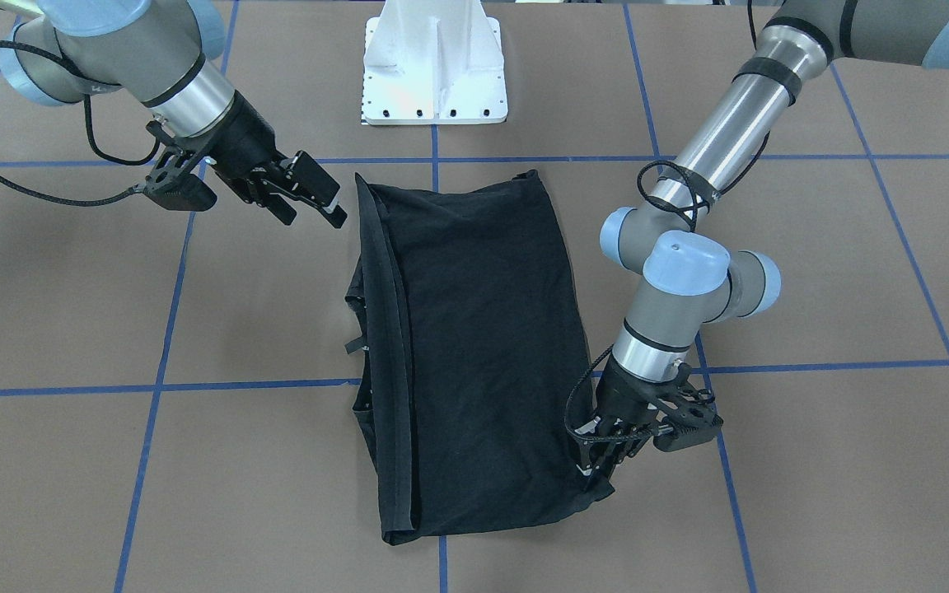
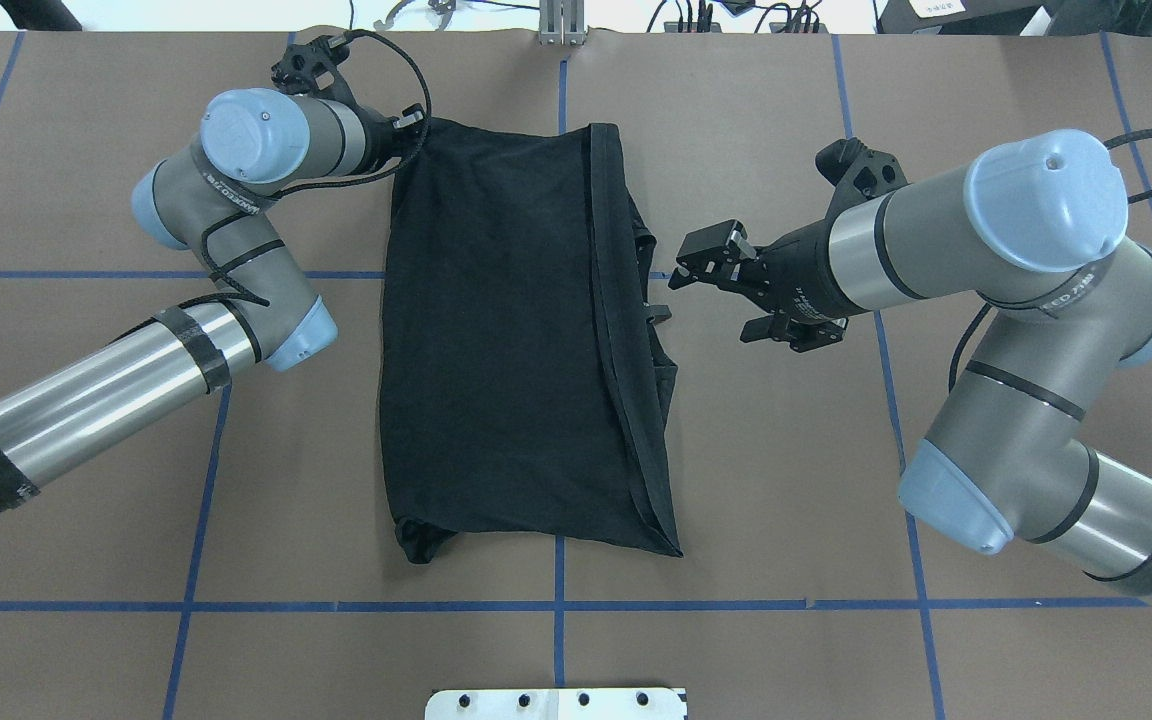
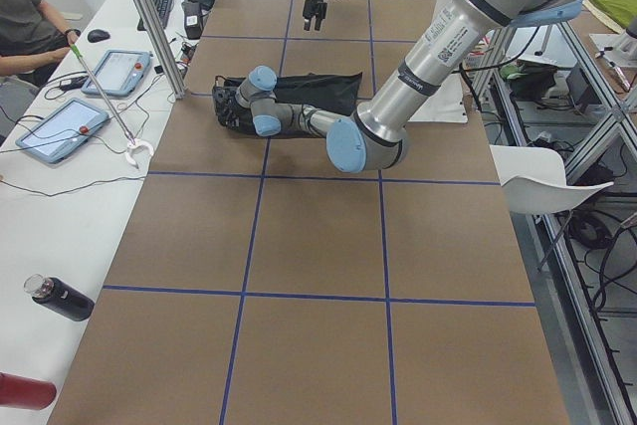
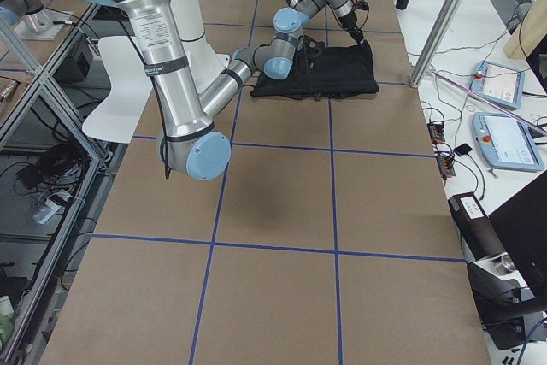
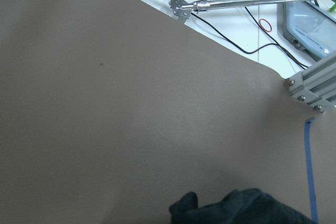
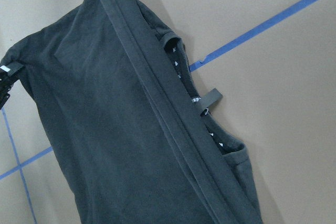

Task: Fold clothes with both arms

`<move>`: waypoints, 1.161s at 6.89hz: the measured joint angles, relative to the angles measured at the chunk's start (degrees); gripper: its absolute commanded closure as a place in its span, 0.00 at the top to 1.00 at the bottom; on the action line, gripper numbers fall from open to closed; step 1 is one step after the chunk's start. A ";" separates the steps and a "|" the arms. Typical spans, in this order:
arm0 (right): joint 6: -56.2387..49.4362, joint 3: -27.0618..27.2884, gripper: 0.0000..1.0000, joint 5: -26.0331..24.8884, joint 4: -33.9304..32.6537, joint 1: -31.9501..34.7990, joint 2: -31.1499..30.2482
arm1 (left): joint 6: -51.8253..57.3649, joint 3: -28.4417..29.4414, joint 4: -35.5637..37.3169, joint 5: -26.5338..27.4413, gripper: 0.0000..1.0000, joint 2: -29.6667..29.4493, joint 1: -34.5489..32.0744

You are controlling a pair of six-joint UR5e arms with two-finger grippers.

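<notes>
Black T-shirt (image 2: 506, 330) is lying folded into a long rectangle at the middle of the brown bench (image 2: 786, 450), plain side showing; a thick hem band is running down the edge on the robot's right, with loose layers and a small tag (image 6: 210, 98) poking out beside it; tiny white print marks are showing between those layers in the right wrist view.

Left arm (image 1: 722, 140) is reaching down at the shirt's far corner on the robot's left; left pincer (image 1: 594, 461) is pointing down onto that corner and appearing to be pinching the cloth, which is gathering to a point there; the left wrist view is showing only a bunched scrap of black fabric at its lower edge.

Right arm (image 1: 137, 58) is hovering on the other side; right pincer (image 1: 314, 216) is hanging with its fingers spread, holding nothing, just beside the hem edge and not touching it.

White pedestal base (image 1: 433, 74) is standing on the robot's side of the shirt; blue tape lines are crossing the bench, one passing under the garment.
</notes>
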 measured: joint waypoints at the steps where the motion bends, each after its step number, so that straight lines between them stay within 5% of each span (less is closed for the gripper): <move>1: -2.08 0.36 1.00 -2.01 0.62 -0.23 0.55 | -0.03 -2.51 0.09 0.17 1.00 0.44 0.09; 8: -4.29 3.92 1.00 -11.62 3.68 -4.34 -0.09 | 0.22 -13.51 0.46 -1.52 1.00 6.07 0.23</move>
